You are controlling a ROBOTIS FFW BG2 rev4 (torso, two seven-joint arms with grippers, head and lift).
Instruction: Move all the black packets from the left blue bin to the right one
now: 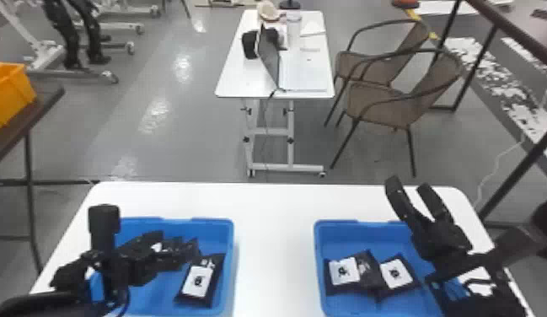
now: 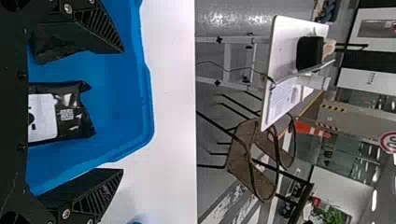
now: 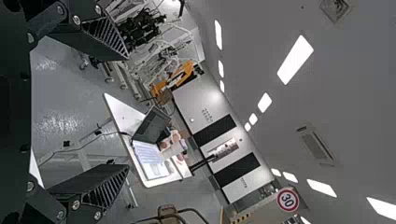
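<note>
Black packet (image 1: 195,283), white label up, lies in the left blue bin (image 1: 231,261), at about 3 to 4 o'clock inside it. Label sits toward the near end. Left bin is at 7 to 8 o'clock in the head view, right blue bin (image 1: 317,257) at 4 to 5 o'clock, both on the white table (image 1: 272,253), well apart.

Right bin holds more: labelled packet (image 1: 344,273) at its 9 o'clock, second labelled packet (image 1: 396,275) nearer bin centre, toward 4 o'clock, and a dark packet (image 1: 368,267) between, touching both.

Left gripper (image 1: 178,245) is over the left bin, reaching toward 2 o'clock, just beside the packet. Jaws spread wide, nothing pinched; left wrist view has the labelled packet between the two fingers, clear of both. Dark shape (image 2: 49,49) partly behind one finger there; can't tell if it's another packet.

Right gripper (image 1: 411,189) hangs at the right bin's 1 o'clock, fingertips aimed toward 11 o'clock. Jaws spread, empty.

Background: laptop (image 1: 269,59) on a small table (image 1: 238,80) at 12 o'clock, brown chairs (image 1: 382,101) at 1 to 2 o'clock, orange bin (image 1: 11,92) on a dark table (image 1: 46,97) at 10 o'clock.
</note>
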